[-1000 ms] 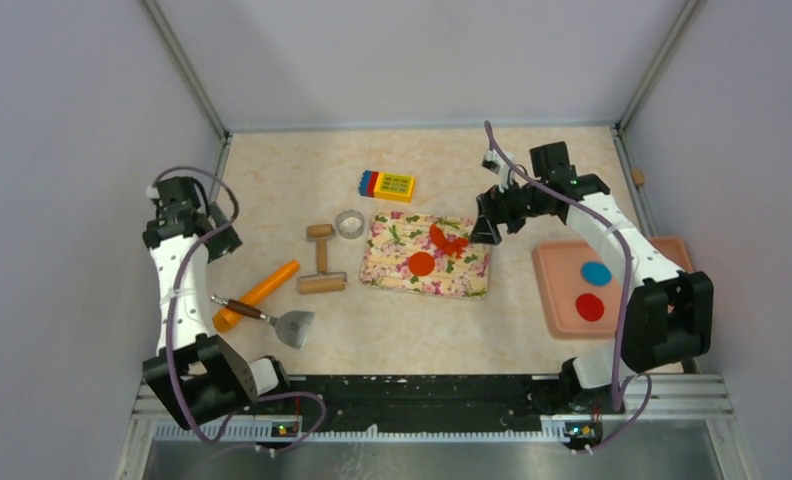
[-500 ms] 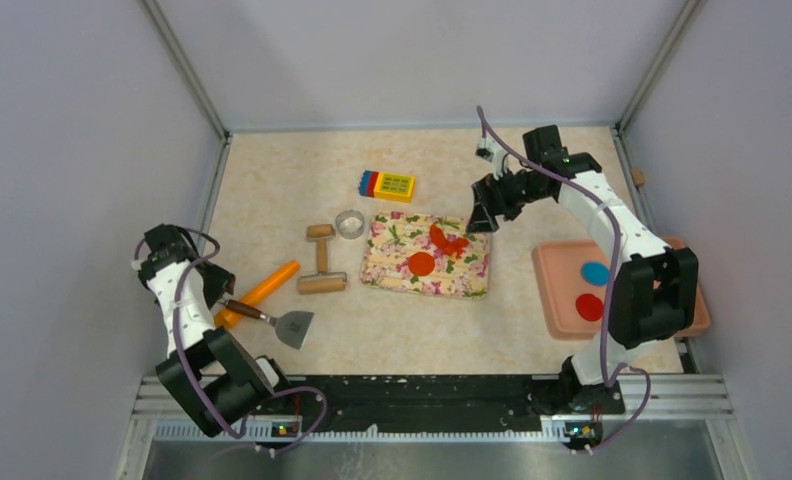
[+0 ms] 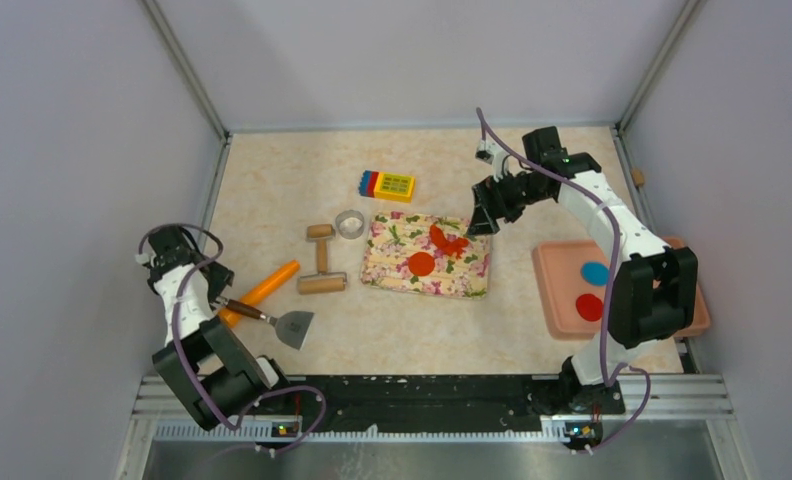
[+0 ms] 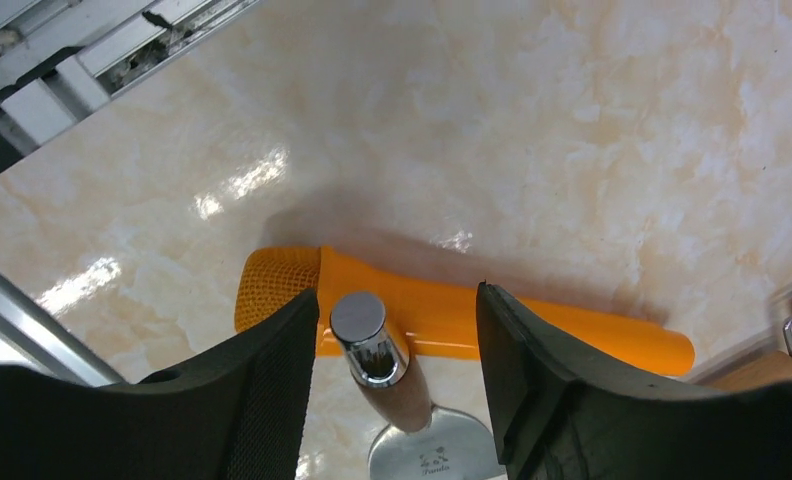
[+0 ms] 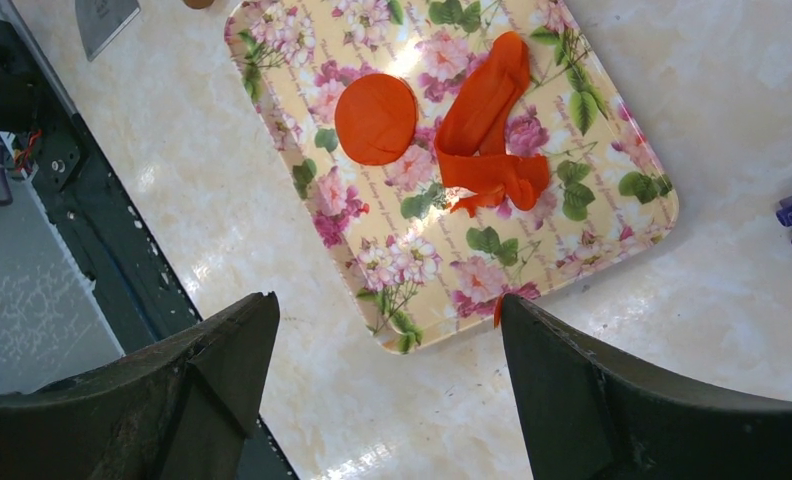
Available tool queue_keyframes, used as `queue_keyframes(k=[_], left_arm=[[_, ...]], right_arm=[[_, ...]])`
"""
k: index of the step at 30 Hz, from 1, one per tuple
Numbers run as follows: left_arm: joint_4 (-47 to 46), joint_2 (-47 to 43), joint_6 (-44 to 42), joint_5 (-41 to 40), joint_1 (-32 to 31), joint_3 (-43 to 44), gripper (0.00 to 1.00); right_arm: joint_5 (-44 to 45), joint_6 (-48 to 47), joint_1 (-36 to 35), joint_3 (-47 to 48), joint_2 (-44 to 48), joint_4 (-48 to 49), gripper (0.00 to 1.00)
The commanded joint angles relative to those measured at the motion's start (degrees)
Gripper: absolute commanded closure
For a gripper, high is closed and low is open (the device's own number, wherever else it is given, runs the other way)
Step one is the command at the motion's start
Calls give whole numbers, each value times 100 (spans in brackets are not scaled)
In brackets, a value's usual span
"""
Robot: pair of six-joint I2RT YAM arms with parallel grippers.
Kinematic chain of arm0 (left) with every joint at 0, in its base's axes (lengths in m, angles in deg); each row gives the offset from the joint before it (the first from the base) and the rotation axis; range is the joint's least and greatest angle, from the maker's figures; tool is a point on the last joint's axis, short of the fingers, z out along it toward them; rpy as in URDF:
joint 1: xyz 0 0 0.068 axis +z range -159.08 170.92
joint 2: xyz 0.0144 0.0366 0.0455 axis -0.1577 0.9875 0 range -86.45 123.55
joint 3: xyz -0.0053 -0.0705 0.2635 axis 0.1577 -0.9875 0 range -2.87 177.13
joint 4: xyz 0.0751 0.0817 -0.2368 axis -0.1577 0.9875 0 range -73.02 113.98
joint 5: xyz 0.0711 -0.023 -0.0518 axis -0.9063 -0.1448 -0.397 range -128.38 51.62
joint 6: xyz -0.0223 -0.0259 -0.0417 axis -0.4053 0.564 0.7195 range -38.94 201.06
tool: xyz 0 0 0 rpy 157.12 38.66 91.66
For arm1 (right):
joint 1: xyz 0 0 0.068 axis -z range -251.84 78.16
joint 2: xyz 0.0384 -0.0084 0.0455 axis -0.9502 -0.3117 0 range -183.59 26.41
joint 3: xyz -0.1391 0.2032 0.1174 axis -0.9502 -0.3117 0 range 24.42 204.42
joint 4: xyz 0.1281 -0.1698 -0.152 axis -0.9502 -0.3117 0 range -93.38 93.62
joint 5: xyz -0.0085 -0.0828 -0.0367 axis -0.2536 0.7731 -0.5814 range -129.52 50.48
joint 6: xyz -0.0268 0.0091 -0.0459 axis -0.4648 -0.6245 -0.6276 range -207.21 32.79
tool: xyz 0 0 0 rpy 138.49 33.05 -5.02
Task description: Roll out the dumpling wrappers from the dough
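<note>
The dough (image 3: 449,240) (image 5: 487,130) is a folded red-orange strip at the back right of the floral tray (image 3: 472,282) (image 5: 572,215). One round flat dumpling wrapper (image 3: 421,264) (image 5: 375,118) lies in front of it on the same tray. Another red disc (image 3: 590,307) sits on the pink tray (image 3: 562,295). My right gripper (image 3: 480,228) (image 5: 390,300) hovers open over the table by the floral tray's right edge, holding nothing. My left gripper (image 3: 217,297) (image 4: 397,300) is open astride the scraper's handle end (image 4: 372,335), with a gap showing on the right side.
The scraper (image 3: 287,325) lies across an orange carrot toy (image 3: 262,290) (image 4: 532,320) at the front left. A wooden rolling pin (image 3: 322,265), metal ring (image 3: 349,223) and coloured block toy (image 3: 387,185) sit left of and behind the floral tray. A blue disc (image 3: 596,273) shares the pink tray.
My left arm dropped to the scraper handle, and its jaws have narrowed around it. My right gripper barely moved.
</note>
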Motion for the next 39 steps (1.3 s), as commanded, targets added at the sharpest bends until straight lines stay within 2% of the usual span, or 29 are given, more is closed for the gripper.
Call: queue_keyframes(k=[1,8,13,17,23,31,35,39], left_arm=[[-626,56,-178,330,36,-86,39],[-865,186,-312,1018,-12,-183,53],[-895,164,-504,1250,-371,-182,69],[-848,26,-801,1475,-802,-167,82],[-703,-169,-1388,1951,-1830,-3,99],[-856,-132,-2281,3239,-3279,293,100],[-1208,299,-2859,3665,-4453,626,100],[-1306,1004,-3651,4211,-5514,1211,100]], right_arm=[[37,4,43,53,87,99,17],[65,22,43,62,64,119,17],[66,40,44,64,27,122,17],[68,31,42,86,27,120,17],[82,5,46,52,70,130,17],[143,-15,53,-285,290,208,17],[123,133,163,-484,387,314,17],[-206,610,622,-654,396,552,18]])
